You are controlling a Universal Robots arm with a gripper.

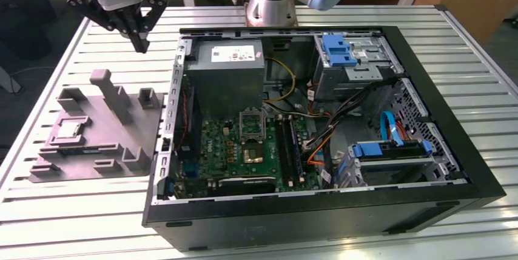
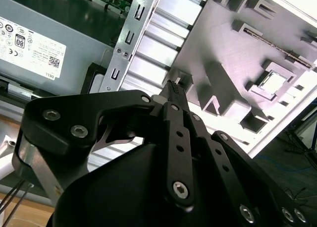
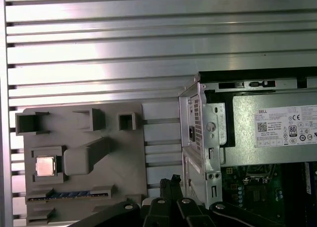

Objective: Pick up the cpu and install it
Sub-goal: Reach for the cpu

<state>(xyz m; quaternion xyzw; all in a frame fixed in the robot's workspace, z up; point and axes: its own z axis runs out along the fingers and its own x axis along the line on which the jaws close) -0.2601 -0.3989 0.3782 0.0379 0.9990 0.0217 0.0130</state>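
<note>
Exterior view first: I've got the gripper [image 1: 143, 46] hanging over the slatted table [image 1: 81, 211], above the gap between the grey moulded tray [image 1: 121, 136] and the open computer case [image 1: 324, 217], near the tray's far end. The jaws look pressed together, with nothing between them. The cpu [image 1: 69, 129] lies flat in a square recess on the tray's side toward the exterior view's left, well apart from the fingertips and lower down. Inside the case I can pick out the silver-framed socket [image 1: 252, 136], dark at its centre.

Second wrist view now: the black fingers run to a single point at the gripper [image 2: 173, 85], so I read them as closed on nothing. Beyond them, across the tray [image 2: 233, 48], the cpu [image 2: 274, 82] sits in its recess, well off the line of the fingers.

First wrist view: the gripper [image 3: 173, 179] tips sit between the tray [image 3: 124, 152] and the case wall. The cpu [image 3: 45, 166] shines on the tray's side away from the case.

I'd judge the chip light, stiff and thin, with a slick metal top and a delicate underside. I'd take it by two opposite edges, gently, and those edges barely clear the recess.
</note>
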